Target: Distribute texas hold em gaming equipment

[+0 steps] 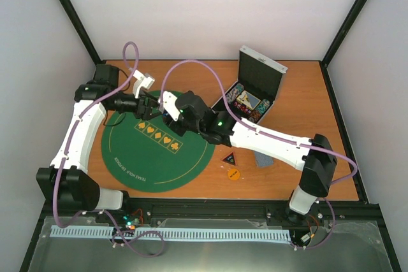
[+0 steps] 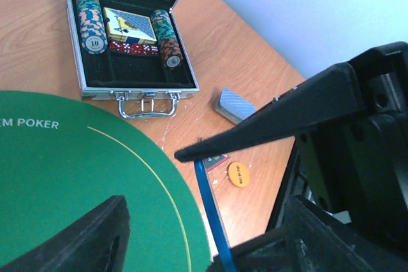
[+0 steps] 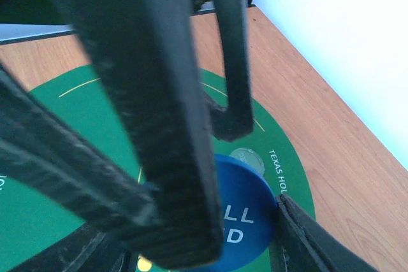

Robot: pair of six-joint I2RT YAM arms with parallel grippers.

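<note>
My right gripper [image 1: 167, 113] [image 3: 213, 199] is shut on a blue disc [image 3: 250, 211] [image 2: 215, 237] with white lettering, pinching it across its edges above the far part of the green mat [image 1: 146, 157]. My left gripper [image 1: 153, 107] [image 2: 205, 207] is open, with its fingers on either side of the disc's faces. A clear disc [image 3: 247, 157] lies on the mat below. The orange disc [image 1: 233, 174] [image 2: 239, 174], the black triangular marker [image 1: 228, 159] and the grey-blue-backed cards [image 1: 262, 158] [image 2: 233, 104] lie on the wood to the right of the mat.
The open silver case [image 1: 257, 68] [image 2: 137, 87] stands at the back right with rows of chips [image 2: 90, 22], a card deck and red dice inside. Both arms cross over the mat's far edge. Black frame posts stand at the table's corners.
</note>
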